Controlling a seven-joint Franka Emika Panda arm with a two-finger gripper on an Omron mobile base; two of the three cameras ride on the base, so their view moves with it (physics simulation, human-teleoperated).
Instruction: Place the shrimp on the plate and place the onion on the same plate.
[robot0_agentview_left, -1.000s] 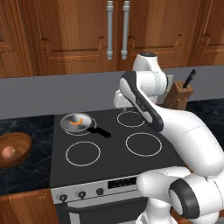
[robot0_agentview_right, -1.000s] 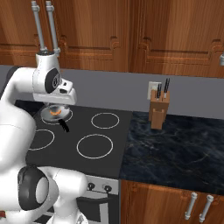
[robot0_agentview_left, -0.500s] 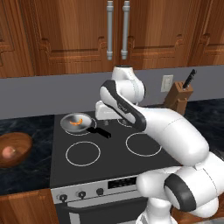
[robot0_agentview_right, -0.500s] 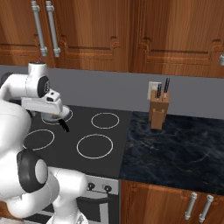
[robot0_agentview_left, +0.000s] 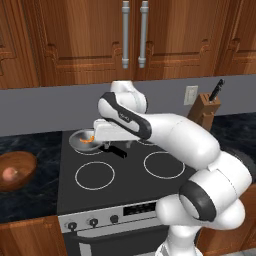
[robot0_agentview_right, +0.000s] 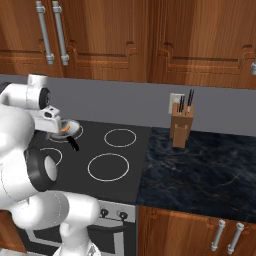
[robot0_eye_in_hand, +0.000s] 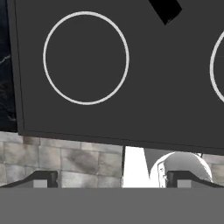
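No legible writing, perhaps unreadable.

A row of wooden wall cabinets (robot0_agentview_left: 75, 40) with raised panels and long metal handles (robot0_agentview_left: 134, 34) is seen across the top of both base views. Below them a plain grey wall (robot0_agentview_right: 125, 105) is shown, with a white socket (robot0_agentview_left: 190, 94) set in it. A black stove top (robot0_agentview_left: 125, 172) with white burner rings is flanked by a dark marbled table (robot0_agentview_right: 200, 165). A wooden knife block (robot0_agentview_right: 181, 125) is stood on the table near the wall. Knobs (robot0_agentview_left: 92, 221) are fitted along the stove's front panel. A tiled floor (robot0_eye_in_hand: 61, 159) is shown in the hand view.
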